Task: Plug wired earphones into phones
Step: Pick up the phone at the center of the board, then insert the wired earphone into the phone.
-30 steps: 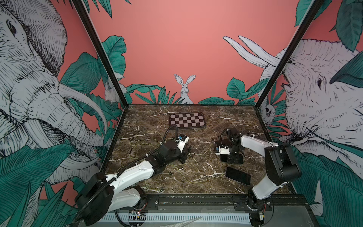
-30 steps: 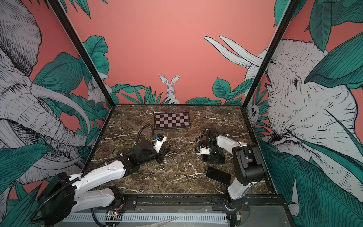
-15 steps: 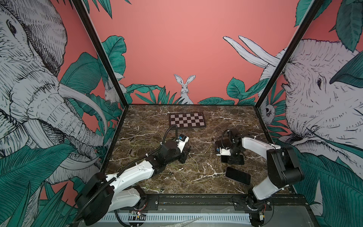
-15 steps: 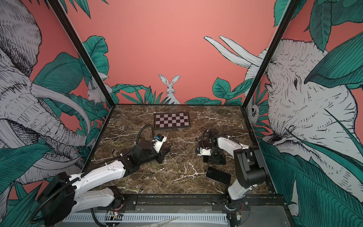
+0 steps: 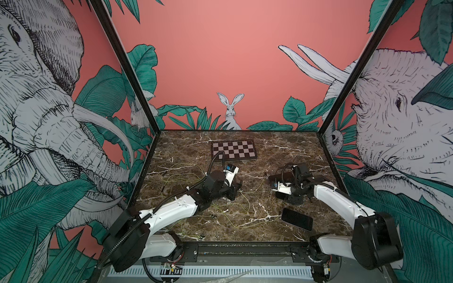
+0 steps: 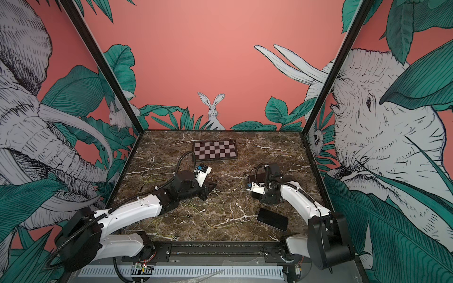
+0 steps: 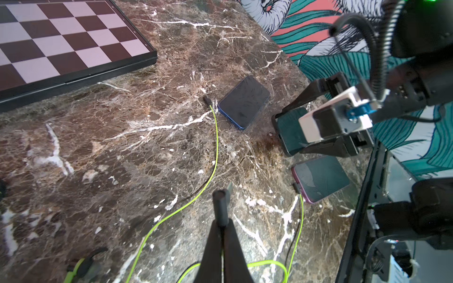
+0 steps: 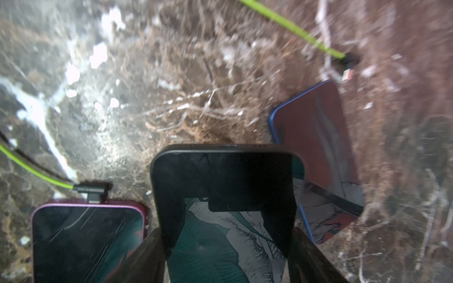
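The purple-edged phone (image 8: pixel 85 240) runs off frame beside the blurred tabletop (image 8: pixel 122 98).

In both top views you look down from high at the front edge onto the whole worktop (image 5: pixel 282 152). Your left wrist camera faces across it toward the right pincer (image 7: pixel 286 134); your right wrist camera hangs close over the phones (image 8: pixel 220 176), which both wrist views share

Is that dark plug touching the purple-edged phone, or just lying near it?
Touching. The right wrist view shows the plug seated in the purple-edged phone, at its end edge.
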You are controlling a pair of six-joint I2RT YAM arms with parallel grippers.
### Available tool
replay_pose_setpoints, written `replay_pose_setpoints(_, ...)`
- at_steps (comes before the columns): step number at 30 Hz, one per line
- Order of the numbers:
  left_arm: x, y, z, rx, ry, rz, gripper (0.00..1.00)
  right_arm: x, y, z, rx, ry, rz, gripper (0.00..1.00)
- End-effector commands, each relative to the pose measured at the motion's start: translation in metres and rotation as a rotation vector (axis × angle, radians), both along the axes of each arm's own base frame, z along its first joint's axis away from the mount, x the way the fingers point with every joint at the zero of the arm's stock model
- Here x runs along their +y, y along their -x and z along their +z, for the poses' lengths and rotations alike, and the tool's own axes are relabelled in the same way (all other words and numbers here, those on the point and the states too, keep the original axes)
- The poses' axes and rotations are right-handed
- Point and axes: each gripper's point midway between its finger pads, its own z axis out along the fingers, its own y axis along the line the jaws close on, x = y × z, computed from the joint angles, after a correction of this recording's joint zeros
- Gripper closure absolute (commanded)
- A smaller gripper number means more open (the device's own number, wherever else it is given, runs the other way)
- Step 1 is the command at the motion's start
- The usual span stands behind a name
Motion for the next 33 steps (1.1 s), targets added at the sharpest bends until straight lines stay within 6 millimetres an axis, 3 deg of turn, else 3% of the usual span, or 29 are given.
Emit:
replay_pose_setpoints(1, -0.012, -0.003, 0.011, 0.06, 0.046, 0.005, 1.0, 0.021, -0.015, 0.025, -0.114, -0.141, -0.023, 0.32)
replay_pose_setpoints(10, -0.06, 0.014, 0.03, 0.0, 0.065, -0.077, 1.0, 0.048, -0.017, 0.047, -0.245, -0.283, -0.044, 0.32)
replay_pose_setpoints(17, -0.092, 0.026, 0.022, 0.028, 0.047, -0.152, 1.0, 0.065, -0.017, 0.061, -0.295, -0.397, -0.051, 0.32)
replay_pose_setpoints(22, -0.095, 0.024, 0.009, 0.055, 0.007, -0.14, 1.0, 0.065, -0.017, 0.062, -0.311, -0.405, -0.055, 0.32)
replay_pose_setpoints(33, -0.098, 0.018, 0.01, 0.018, -0.042, -0.142, 1.0, 0.07, -0.011, 0.06, -0.312, -0.374, -0.008, 0.33)
